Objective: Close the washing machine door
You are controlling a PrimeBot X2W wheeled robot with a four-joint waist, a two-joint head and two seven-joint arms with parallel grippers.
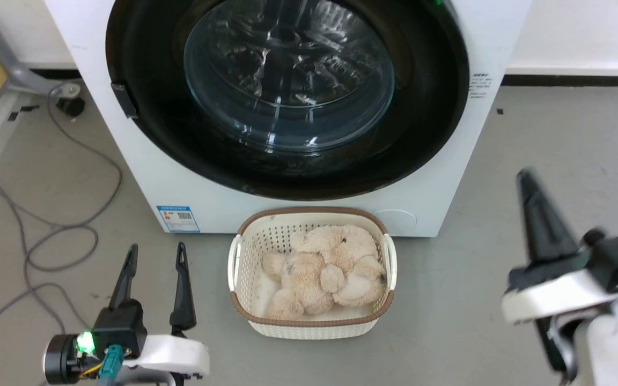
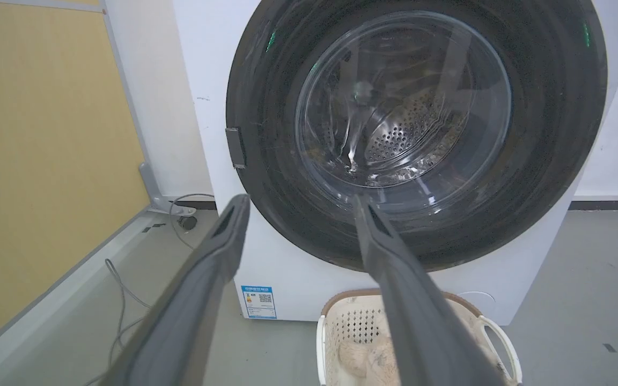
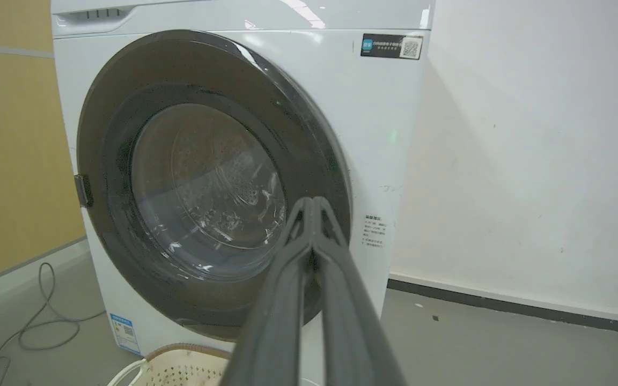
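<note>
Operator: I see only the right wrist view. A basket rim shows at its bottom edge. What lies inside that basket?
Observer: A beige plush toy lies inside the basket.
Operator: Where does the basket stand?
Observer: On the floor, directly before the washing machine, centred below its door.
Operator: And the left gripper?
Observer: The left gripper is open, over the floor left of the basket, apart from the machine.
</note>
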